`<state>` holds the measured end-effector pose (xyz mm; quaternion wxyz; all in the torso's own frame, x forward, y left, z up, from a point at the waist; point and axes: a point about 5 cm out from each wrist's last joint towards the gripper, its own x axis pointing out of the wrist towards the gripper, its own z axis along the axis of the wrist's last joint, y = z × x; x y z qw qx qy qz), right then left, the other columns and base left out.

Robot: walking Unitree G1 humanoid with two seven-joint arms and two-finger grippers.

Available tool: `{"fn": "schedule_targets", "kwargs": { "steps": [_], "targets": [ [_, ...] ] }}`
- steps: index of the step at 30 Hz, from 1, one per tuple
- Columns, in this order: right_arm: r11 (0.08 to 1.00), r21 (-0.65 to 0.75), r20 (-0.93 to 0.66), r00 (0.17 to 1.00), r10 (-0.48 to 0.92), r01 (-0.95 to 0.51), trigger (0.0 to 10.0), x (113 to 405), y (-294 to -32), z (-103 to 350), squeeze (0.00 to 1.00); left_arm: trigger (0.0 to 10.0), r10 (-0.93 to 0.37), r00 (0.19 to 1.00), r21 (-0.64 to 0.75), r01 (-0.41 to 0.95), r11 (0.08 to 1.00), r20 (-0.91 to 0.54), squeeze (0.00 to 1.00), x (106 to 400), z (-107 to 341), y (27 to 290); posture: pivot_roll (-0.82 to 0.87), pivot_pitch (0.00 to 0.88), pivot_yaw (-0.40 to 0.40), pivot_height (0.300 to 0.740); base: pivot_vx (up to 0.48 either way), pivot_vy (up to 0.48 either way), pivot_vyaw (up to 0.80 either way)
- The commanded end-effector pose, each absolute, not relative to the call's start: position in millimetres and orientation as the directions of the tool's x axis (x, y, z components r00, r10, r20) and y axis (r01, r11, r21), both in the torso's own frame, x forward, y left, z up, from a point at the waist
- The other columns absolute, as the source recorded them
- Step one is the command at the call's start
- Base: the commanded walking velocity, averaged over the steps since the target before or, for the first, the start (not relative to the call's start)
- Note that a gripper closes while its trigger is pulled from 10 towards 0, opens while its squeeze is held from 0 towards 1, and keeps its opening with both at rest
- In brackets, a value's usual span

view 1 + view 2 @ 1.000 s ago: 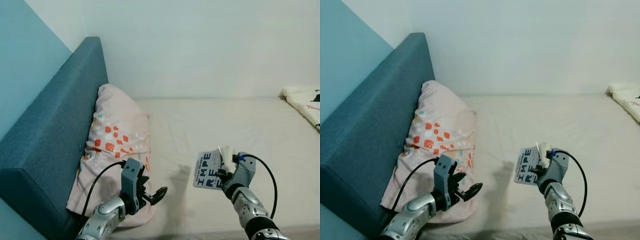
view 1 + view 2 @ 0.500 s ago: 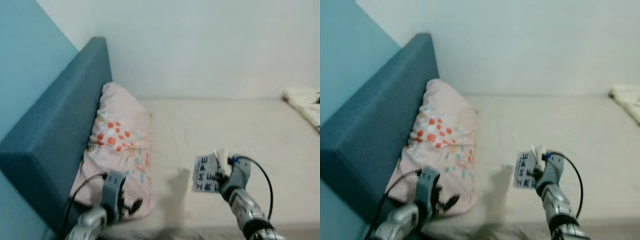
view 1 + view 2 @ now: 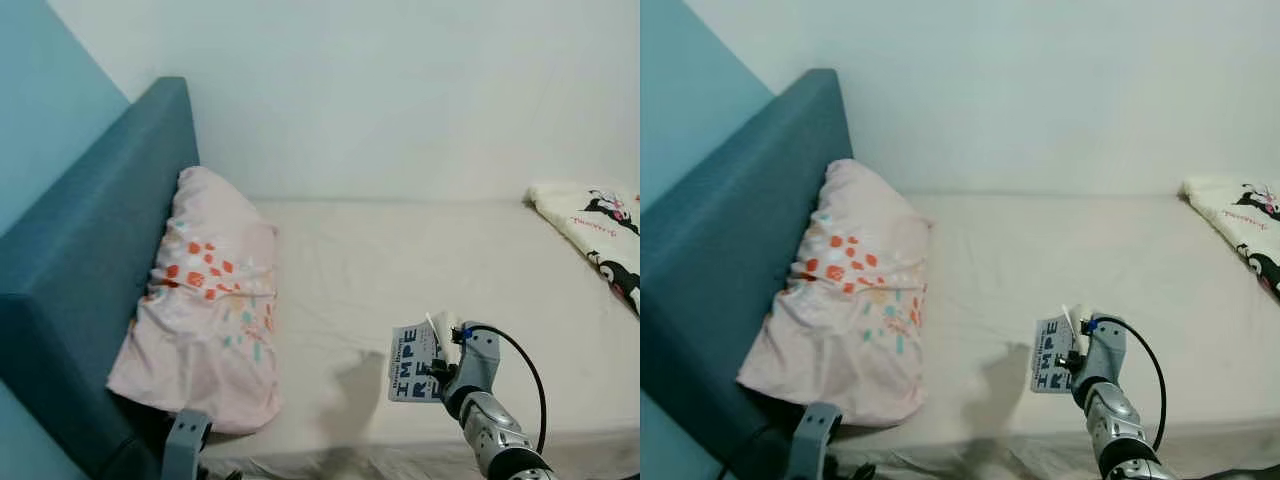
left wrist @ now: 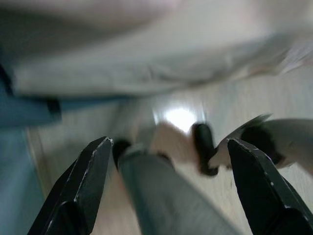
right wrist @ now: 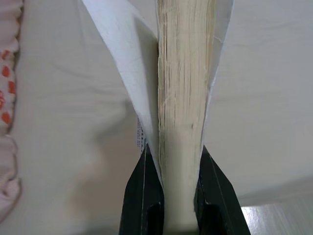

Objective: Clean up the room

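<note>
In the left eye view, the right gripper (image 3: 440, 372) sits in the lower right of the frame, its jaws clenched on a book (image 3: 417, 350) with a white cover and dark block letters, held upright above the bed (image 3: 400, 260). A pink patterned pillow (image 3: 205, 300) leans against the blue headboard (image 3: 80, 270) at the left, and a printed blanket (image 3: 590, 225) lies at the far right edge. The left arm (image 3: 180, 450) pokes in at the lower left, low beside the bed. The right eye view gives the same layout: the book (image 3: 1052, 355) stands on end over the near edge of the mattress, well apart from the pillow. In the left wrist view, the left gripper (image 4: 166, 181) has its jaws spread wide with nothing between them, pointing down at a wooden floor (image 4: 244, 107) under the bed's edge. In the right wrist view, the book's page block runs straight away from the jaws, its long axis in line with the fingers (image 5: 144, 196), which grip it at its near end. The right arm alone carries the book, so wherever it is set down probably falls to that arm.
</note>
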<state>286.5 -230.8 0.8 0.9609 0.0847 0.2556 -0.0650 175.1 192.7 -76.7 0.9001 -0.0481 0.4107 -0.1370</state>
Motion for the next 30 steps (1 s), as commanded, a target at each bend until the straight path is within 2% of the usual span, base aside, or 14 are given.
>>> {"fn": "schedule_targets", "kwargs": {
  "steps": [1, 16, 21, 24, 28, 30],
  "targets": [
    [0.979, 0.128, -0.469, 0.879, -0.084, 0.161, 10.0, 290.2, -232.0, 5.8, 0.00, 10.0, -0.282, 0.599, -0.200, 0.202, 0.959, -0.749, 0.00, 168.5, -81.3, 190.9, -0.03, 0.000, -0.054, 0.740, 0.000, -0.480, 0.80],
    [0.984, 0.160, -0.442, 0.897, 0.002, 0.076, 10.0, 295.2, -221.0, 9.3, 0.00, 10.0, -0.287, 0.608, -0.198, 0.211, 0.957, -0.740, 0.00, 177.1, -79.2, 184.7, -0.04, 0.000, -0.049, 0.740, 0.000, -0.475, 0.80],
    [0.974, 0.225, -0.442, 0.888, 0.130, -0.031, 10.0, 293.7, -207.3, 6.1, 0.00, 10.0, -0.262, 0.613, -0.171, 0.203, 0.964, -0.745, 0.00, 179.6, -78.6, 186.5, -0.04, 0.000, -0.047, 0.740, 0.000, 0.000, 0.80],
    [0.971, 0.236, -0.443, 0.885, 0.146, -0.042, 10.0, 293.3, -205.7, 5.4, 0.00, 10.0, -0.259, 0.614, -0.169, 0.202, 0.965, -0.746, 0.00, 179.6, -78.6, 186.8, -0.04, 0.000, -0.047, 0.740, 0.000, 0.000, 0.80],
    [0.936, 0.319, -0.455, 0.842, 0.290, -0.151, 10.0, 287.9, -189.6, -0.7, 0.00, 10.0, -0.229, 0.602, -0.144, 0.187, 0.972, -0.765, 0.00, 176.9, -80.6, 189.6, -0.04, 0.000, -0.045, 0.740, 0.000, 0.000, 0.80],
    [0.930, 0.328, -0.457, 0.834, 0.309, -0.165, 10.0, 286.9, -187.4, -1.6, 0.00, 10.0, -0.222, 0.599, -0.140, 0.180, 0.974, -0.769, 0.00, 175.8, -81.2, 190.2, -0.04, 0.000, -0.045, 0.740, 0.000, 0.000, 0.80]
  ]
}}
